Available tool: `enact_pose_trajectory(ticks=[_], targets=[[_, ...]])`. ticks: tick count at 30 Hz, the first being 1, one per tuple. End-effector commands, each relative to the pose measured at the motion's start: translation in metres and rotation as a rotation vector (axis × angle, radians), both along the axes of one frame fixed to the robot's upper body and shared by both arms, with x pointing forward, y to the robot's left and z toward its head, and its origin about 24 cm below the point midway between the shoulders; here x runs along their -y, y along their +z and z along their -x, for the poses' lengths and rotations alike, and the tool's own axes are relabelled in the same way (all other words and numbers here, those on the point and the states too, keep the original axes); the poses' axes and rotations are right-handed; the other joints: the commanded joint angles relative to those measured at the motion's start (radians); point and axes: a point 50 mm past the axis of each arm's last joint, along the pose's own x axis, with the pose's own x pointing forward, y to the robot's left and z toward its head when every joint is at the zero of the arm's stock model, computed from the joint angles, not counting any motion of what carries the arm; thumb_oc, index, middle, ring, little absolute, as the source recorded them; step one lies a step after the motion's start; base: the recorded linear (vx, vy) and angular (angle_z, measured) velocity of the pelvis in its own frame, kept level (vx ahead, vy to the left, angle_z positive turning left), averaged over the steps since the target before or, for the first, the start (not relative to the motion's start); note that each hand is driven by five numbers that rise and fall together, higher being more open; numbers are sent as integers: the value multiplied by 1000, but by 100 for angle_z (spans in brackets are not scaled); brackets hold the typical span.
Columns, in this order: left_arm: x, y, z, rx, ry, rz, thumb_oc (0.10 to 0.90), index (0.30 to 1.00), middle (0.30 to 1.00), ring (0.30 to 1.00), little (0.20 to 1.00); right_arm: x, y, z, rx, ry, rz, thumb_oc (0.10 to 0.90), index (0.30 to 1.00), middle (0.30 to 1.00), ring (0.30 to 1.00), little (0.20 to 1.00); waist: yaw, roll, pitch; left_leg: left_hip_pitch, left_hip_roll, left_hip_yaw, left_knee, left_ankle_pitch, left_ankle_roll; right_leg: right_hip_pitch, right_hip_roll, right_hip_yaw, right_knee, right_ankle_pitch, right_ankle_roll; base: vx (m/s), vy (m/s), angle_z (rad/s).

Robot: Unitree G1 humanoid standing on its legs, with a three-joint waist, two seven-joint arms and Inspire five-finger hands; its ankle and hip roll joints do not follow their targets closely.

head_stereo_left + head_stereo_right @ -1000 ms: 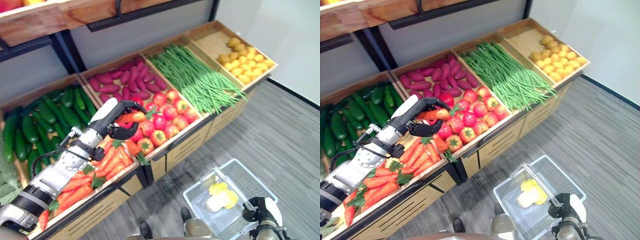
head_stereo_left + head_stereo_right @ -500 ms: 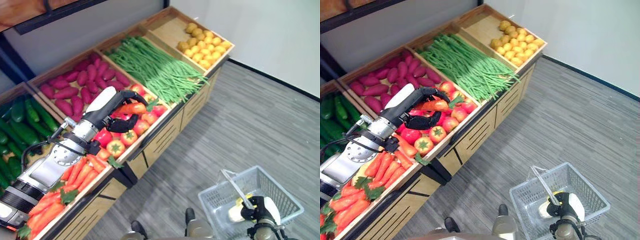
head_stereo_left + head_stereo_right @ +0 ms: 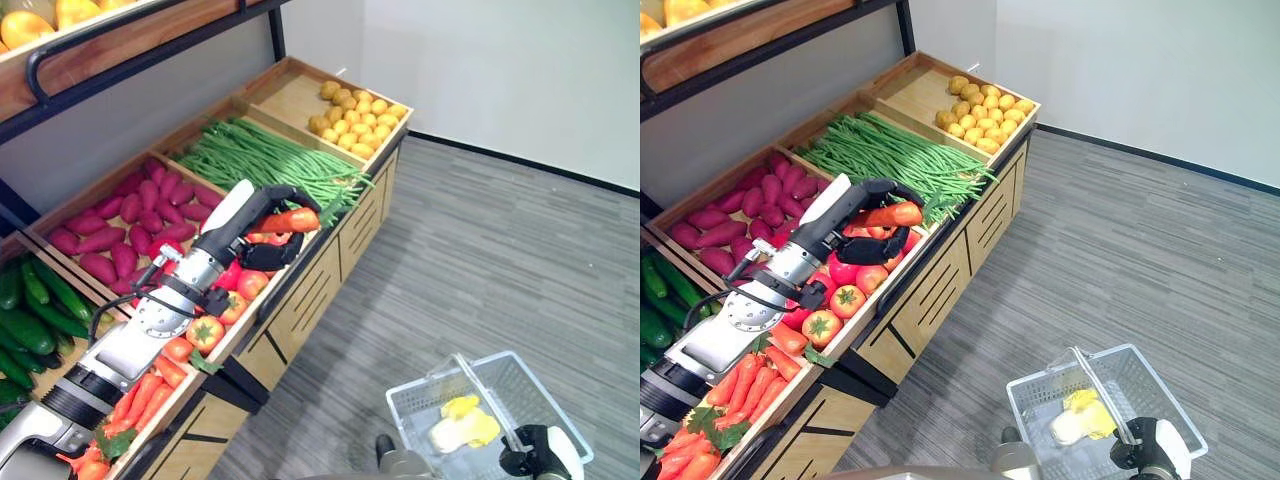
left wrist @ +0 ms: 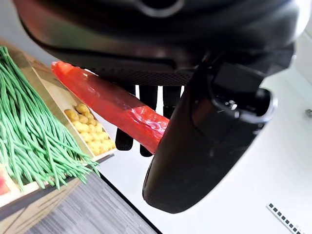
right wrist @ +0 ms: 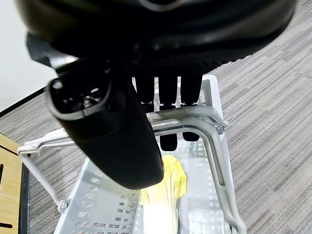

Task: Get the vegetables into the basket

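Left hand [image 3: 262, 232] grips carrot [image 3: 285, 221], frame centre; right wrist view: right hand [image 5: 117, 136] curled round basket [image 5: 97, 209] handle.

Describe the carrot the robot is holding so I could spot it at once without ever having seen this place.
Find the long wooden produce stand along the wall, then the tomatoes beside the green beans. Above them the left hand curls round one carrot, the only one lifted clear; the other carrots lie in their bin.

Open grey floor [image 3: 500, 250] lies between the produce stand [image 3: 330, 255] and the basket [image 3: 490, 410]. The basket's raised handle [image 5: 195, 117] crosses its opening.
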Motion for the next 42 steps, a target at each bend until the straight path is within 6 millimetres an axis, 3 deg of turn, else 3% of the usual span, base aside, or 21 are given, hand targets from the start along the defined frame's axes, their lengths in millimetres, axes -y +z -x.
enact_pose_trajectory(ticks=[1,2,3,4,5,11,19,21,23,25,27,32,38,42], targets=[[3,62,-4,265,-38,125,400,300,300,300,300,43,53,-57,284,13,210,400,300,300,300,300,57,-25,10,-155,-80,-397,28,0,-9,5,-13,42,25,-30,30,22,-4,-71],[3,62,-4,265,-37,125,400,300,300,300,300,43,53,-57,284,14,210,400,300,300,300,300,56,-25,8,-159,-81,-398,26,2,-8,2,-13,42,24,-27,30,36,-27,-106],[0,62,-1,273,-25,122,400,300,300,300,300,41,53,-63,290,26,206,400,300,300,300,300,64,-25,9,-166,-91,-442,18,-3,-4,-8,-11,68,24,-19,31,51,-16,-108],[-7,60,4,280,-4,121,400,300,300,300,300,38,57,-78,308,70,207,400,300,300,300,300,95,-28,13,-185,-134,-567,17,-12,12,-26,7,136,24,-5,33,67,-23,-78],[-9,60,7,284,2,127,400,300,300,300,300,37,60,-86,320,89,207,400,300,300,300,300,109,-29,14,-196,-158,-623,21,-14,15,-33,15,163,23,1,33,46,-12,-83],[-10,58,13,259,-25,123,400,300,300,300,300,27,57,-93,320,131,164,400,300,300,300,300,95,-32,-5,-146,-162,-565,-20,-40,53,-33,10,221,34,-7,45,65,160,-82],[-10,58,13,258,-34,124,400,300,300,300,300,8,54,-110,347,175,121,400,300,300,300,300,86,-61,-4,-106,-198,-394,-51,-83,101,-145,-35,348,71,67,134,-38,204,-57],[-13,58,11,258,-22,129,400,300,300,300,300,3,54,-116,357,182,110,400,300,300,300,300,98,-65,15,-113,-191,-366,-36,-88,106,-186,-34,317,119,75,138,-136,82,-82],[-19,59,11,256,10,129,400,300,300,300,300,-3,57,-123,386,204,98,400,300,300,300,300,135,-56,34,-122,-167,-328,-11,-99,108,-186,-93,109,198,33,105,-138,44,-91],[-21,58,11,250,15,125,400,300,300,300,300,-4,53,-121,366,205,92,400,300,300,300,300,130,-55,28,-122,-158,-311,-10,-93,106,-161,-105,62,221,26,96,-67,27,-76],[-23,57,12,242,19,123,400,300,300,300,300,-5,50,-119,355,208,90,400,300,300,300,300,136,-54,14,-119,-150,-294,-18,-88,106,-141,-111,45,247,15,91,-38,-11,-38],[-24,53,12,218,24,131,400,300,300,300,300,-9,52,-120,370,220,86,400,300,300,300,300,154,-68,-23,-100,-144,-250,-51,-75,92,-82,-147,-3,170,43,108,0,-93,-27],[-27,46,11,187,43,166,400,300,300,300,300,-10,56,-121,386,246,94,400,300,300,300,300,139,-73,-47,-86,-114,-208,-63,-55,61,-60,-118,2,54,28,105,16,-187,-33],[-25,39,10,154,47,205,400,300,300,300,300,-6,68,-121,422,282,117,400,300,300,300,300,119,-54,-45,-70,-60,-209,-62,-15,19,-16,-61,6,11,3,73,12,-292,-19]])
